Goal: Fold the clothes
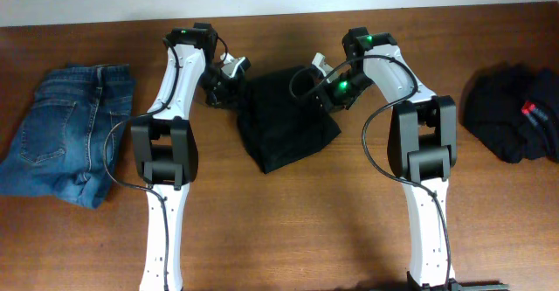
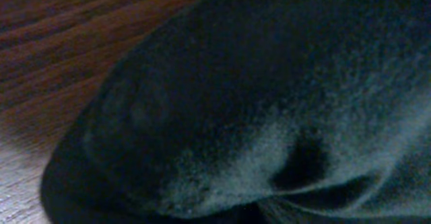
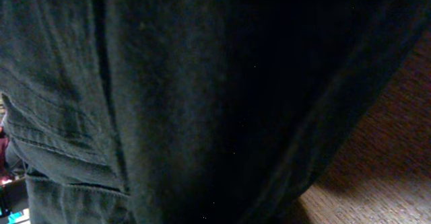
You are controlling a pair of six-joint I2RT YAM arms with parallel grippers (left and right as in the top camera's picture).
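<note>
The black trousers point(image 1: 286, 125) lie bunched in a compact fold at the table's middle back. My left gripper point(image 1: 224, 83) is at their upper left corner and my right gripper point(image 1: 327, 88) at their upper right corner; both look shut on the cloth. Black fabric point(image 2: 269, 103) fills the left wrist view and hides the fingers. The right wrist view is likewise filled with black cloth point(image 3: 202, 103) showing seams, fingers hidden. A second black garment point(image 1: 511, 116) with a small red label point(image 1: 528, 110) lies crumpled at the far right.
Folded blue jeans point(image 1: 70, 134) lie at the far left of the wooden table point(image 1: 288, 221). The table's back edge meets a white wall just behind the arms.
</note>
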